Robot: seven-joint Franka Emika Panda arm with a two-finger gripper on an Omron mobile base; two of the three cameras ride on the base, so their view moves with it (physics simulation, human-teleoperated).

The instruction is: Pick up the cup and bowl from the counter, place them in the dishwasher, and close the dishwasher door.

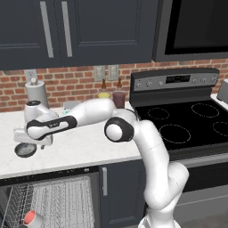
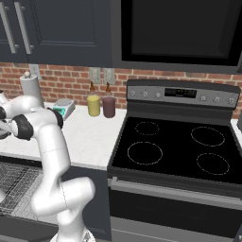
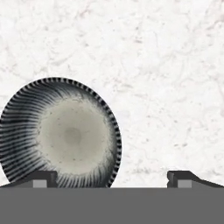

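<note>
A: Where's the bowl (image 3: 61,133)?

B: On the counter (image 3: 166,65), under your claw (image 3: 111,178), whose fingers are spread apart.

A: Risk?

B: You're off-centre. One finger (image 3: 41,178) overlaps the rim; descend and you'll likely tip the bowl.

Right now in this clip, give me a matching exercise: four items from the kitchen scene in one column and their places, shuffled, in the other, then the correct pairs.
Items:
1. bowl
2. cup
3. yellow bottle
4. gripper

Places:
A. in the open dishwasher rack
B. on the counter under the gripper, near the front edge
C. by the brick wall, beside the maroon bottle
D. above the counter, one fingertip over the bowl's rim

Pairs: 1-B, 2-A, 3-C, 4-D
</note>
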